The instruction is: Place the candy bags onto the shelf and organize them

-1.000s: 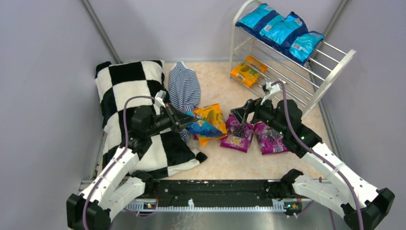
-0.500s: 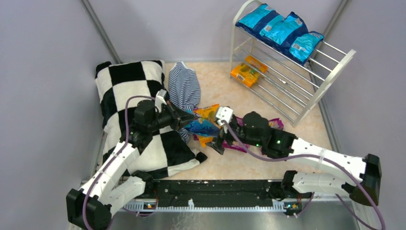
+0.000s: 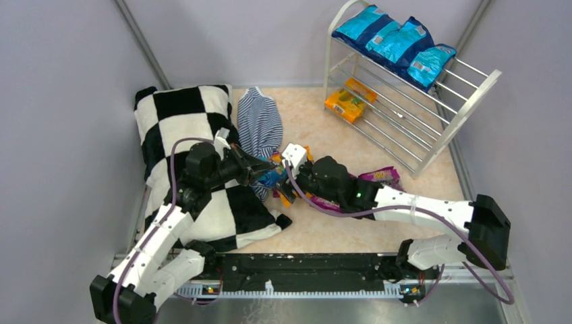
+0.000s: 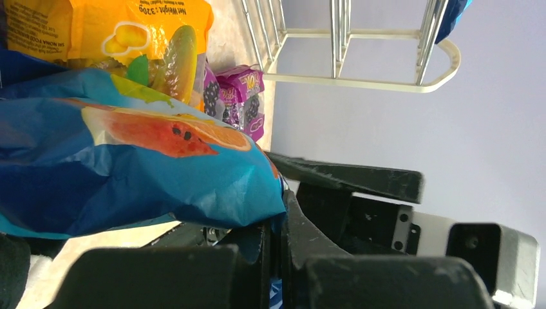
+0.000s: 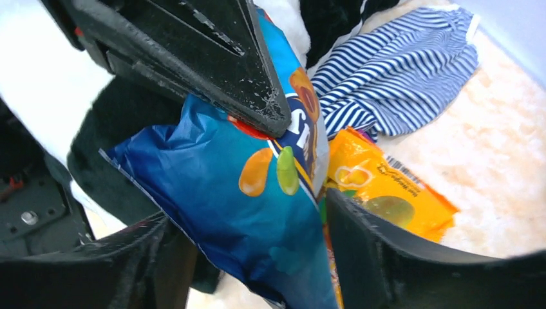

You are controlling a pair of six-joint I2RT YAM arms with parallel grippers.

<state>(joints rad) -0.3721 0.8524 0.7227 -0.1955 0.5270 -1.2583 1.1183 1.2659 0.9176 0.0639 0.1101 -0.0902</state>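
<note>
My left gripper (image 3: 260, 172) is shut on the edge of a blue candy bag (image 3: 272, 177) and holds it well above the floor, in front of the pillow. In the left wrist view the bag (image 4: 129, 167) is pinched between the jaws (image 4: 281, 225). My right gripper (image 3: 283, 187) is open, its fingers on either side of the same bag (image 5: 212, 174); I cannot tell if they touch it. An orange bag (image 5: 380, 193) lies beneath. Purple bags (image 3: 381, 177) lie under the right arm. The white shelf (image 3: 432, 111) holds blue bags (image 3: 398, 44) on top and orange bags (image 3: 349, 100) lower down.
A black-and-white checkered pillow (image 3: 179, 128) lies at the left under my left arm. A blue-and-white striped cloth (image 3: 260, 121) lies beside it. Grey walls close in the floor on three sides. The shelf stands in the far right corner.
My right arm has swung left from the purple bags to the blue bag, and its open fingers now straddle it. My left gripper has kept hold of the bag and barely moved.
</note>
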